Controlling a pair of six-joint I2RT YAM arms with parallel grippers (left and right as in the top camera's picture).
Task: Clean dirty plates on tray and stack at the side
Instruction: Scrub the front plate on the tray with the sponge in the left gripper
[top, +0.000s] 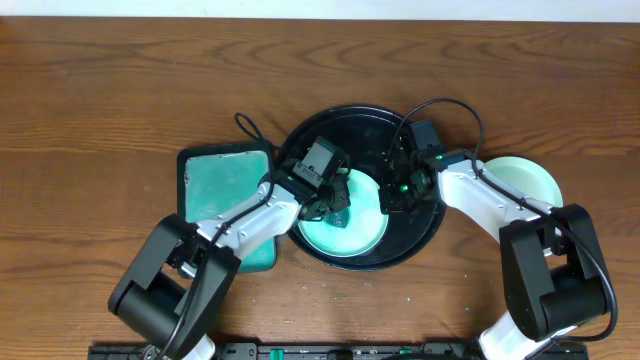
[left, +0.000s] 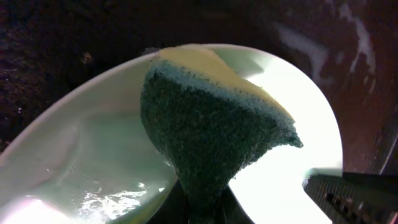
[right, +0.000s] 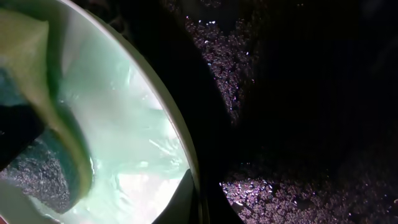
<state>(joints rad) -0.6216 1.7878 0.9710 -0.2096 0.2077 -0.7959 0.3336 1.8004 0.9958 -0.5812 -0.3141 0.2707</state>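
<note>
A pale mint plate (top: 352, 236) lies on the round black tray (top: 355, 128). My left gripper (top: 335, 205) is shut on a blue-green sponge with a yellow back (left: 211, 124), pressed onto the plate (left: 286, 162). In the left wrist view the left gripper's jaws (left: 202, 208) pinch the sponge's lower end. My right gripper (top: 392, 192) is shut on the plate's right rim; in the right wrist view its jaws (right: 198, 202) straddle the rim of the wet plate (right: 137, 124). A second plate (top: 527, 178) lies on the wood right of the tray. A third plate is not visible.
A teal rectangular tray with a dark rim (top: 222, 185) lies left of the black tray, under my left arm. Brown wood tabletop (top: 120, 90) surrounds both. The black tray's wet floor (right: 298, 93) shows droplets. Cables loop above the tray.
</note>
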